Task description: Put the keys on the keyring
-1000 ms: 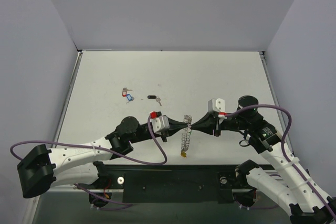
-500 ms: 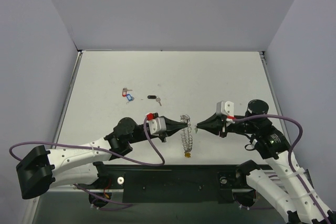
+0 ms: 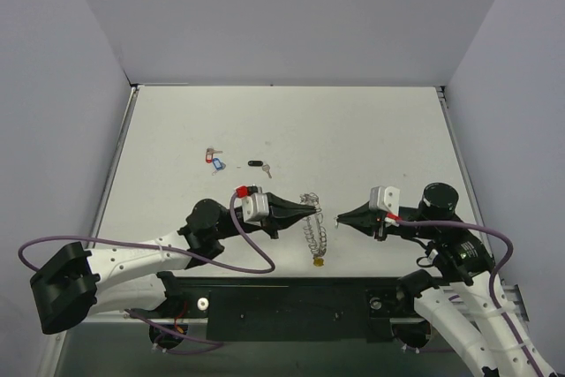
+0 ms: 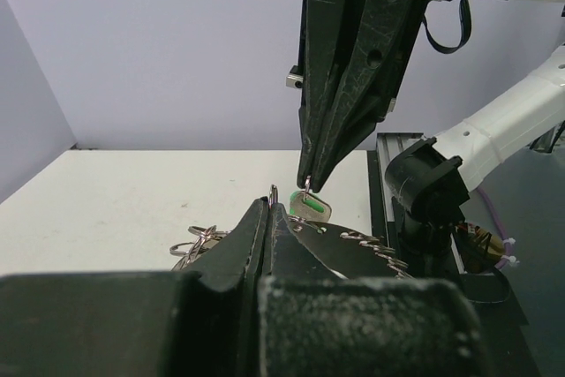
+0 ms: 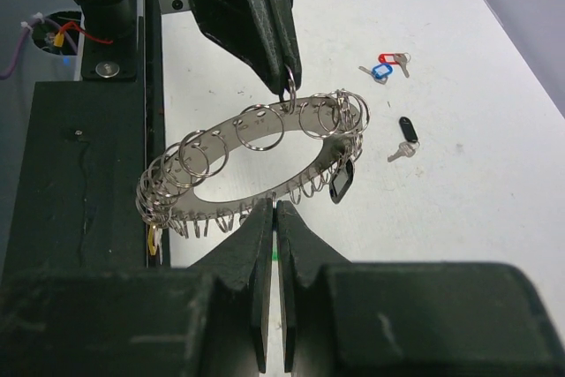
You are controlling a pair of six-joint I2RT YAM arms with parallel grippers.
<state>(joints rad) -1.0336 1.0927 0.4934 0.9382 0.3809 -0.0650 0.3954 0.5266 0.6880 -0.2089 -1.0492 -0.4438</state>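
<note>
Though well behind keyring (image 3: 314, 229), loose keys (image 3: 214, 161)

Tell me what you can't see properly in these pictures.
- Top view: the green key in the right gripper is too small to see.
- Right wrist view: that gripper itself covers nearly all of the key.
- Left wrist view: the left gripper hides most of the keyring; the loose keys are out of frame.

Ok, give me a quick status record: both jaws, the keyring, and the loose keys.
left jaws: shut, pinching one small loop of the keyring
right jaws: shut on a green-tagged key, close beside the ring
keyring: hangs tilted from the left jaws; black tag and yellow tag on it
loose keys: red and blue pair, black one, lying on the table
</note>
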